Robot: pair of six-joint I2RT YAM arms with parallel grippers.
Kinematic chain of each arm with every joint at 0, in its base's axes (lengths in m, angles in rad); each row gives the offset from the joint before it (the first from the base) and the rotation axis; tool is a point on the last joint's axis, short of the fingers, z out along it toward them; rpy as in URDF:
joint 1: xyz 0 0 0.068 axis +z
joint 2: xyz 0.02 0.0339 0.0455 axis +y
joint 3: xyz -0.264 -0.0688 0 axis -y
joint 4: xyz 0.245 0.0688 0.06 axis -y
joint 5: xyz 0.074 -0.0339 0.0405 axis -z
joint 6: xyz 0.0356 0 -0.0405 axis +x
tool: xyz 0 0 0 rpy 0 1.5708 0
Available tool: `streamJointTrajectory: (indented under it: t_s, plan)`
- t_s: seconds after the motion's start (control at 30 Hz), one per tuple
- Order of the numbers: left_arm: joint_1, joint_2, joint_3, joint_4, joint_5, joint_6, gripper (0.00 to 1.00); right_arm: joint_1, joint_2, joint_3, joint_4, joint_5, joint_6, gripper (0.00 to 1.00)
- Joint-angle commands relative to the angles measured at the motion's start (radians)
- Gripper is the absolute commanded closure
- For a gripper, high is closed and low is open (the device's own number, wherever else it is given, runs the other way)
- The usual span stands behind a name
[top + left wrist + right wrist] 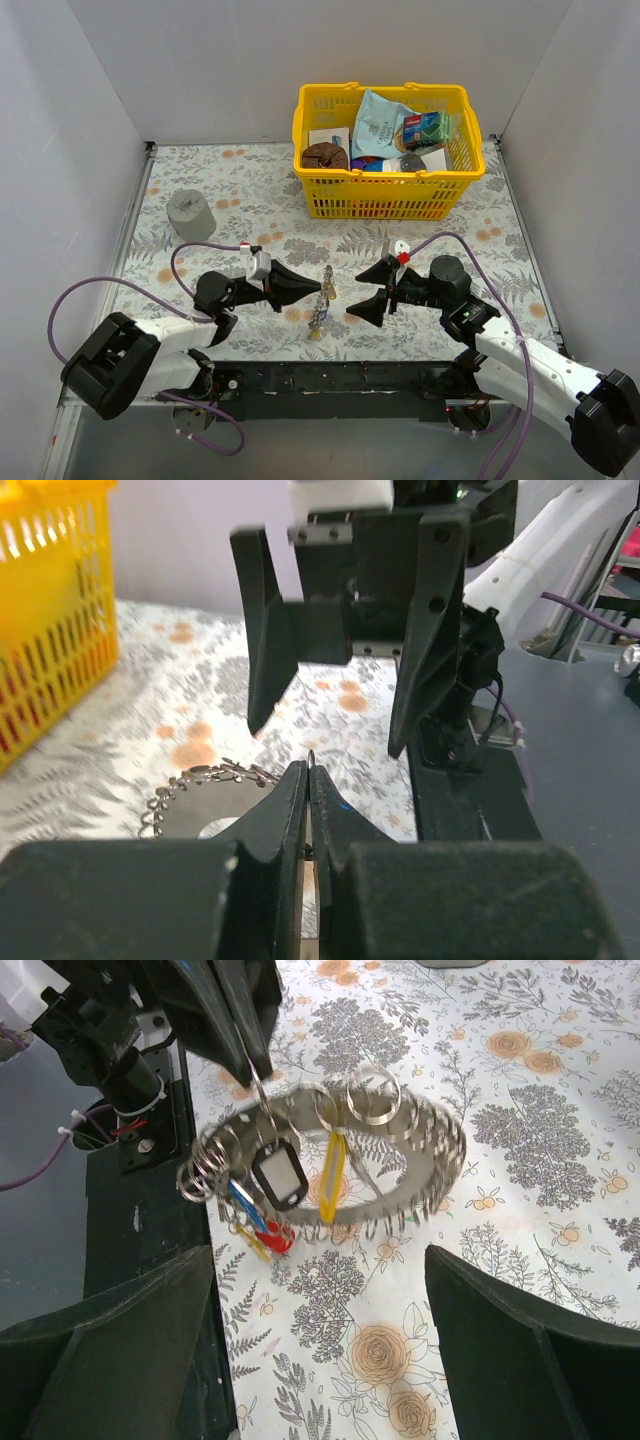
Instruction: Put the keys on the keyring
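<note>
Pinching keyring (pixel 430 1150) in clenched left gripper (pixel 318 290)
Dangling keys (pixel 278 1175) just below its tips; holding right gripper (pixel 357 293) released, facing them closely.

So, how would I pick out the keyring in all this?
Start at the yellow plastic basket at the back of the flowered table, then come forward to the two pairs of black jaws. There the left jaws hold up the large shiny silver metal keyring; it alone carries small rings and coloured tags.

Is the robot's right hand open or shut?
Open. On the right hand the two black fingers stand wide apart, nothing held between them. The keyring is in front of it.
</note>
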Motion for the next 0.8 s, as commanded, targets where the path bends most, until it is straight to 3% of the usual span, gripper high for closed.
streamJointTrajectory:
  t_s: [0.0,0.2,0.33,0.77]
  plan:
    - [0.026,-0.148,0.002,0.139,-0.015,0.077,1.0,-0.002,0.014,0.054,0.039,0.005,-0.016,0.06]
    - [0.041,-0.338,0.003,-0.203,-0.053,0.232,1.0,0.0,0.022,0.065,0.037,0.011,-0.023,0.06]
    - [0.048,-0.536,0.019,-0.513,-0.102,0.331,1.0,0.0,0.028,0.065,0.037,0.012,-0.024,0.06]
    - [0.048,-0.791,0.083,-0.962,-0.464,0.356,1.0,-0.002,0.053,0.063,0.053,0.006,-0.026,0.06]
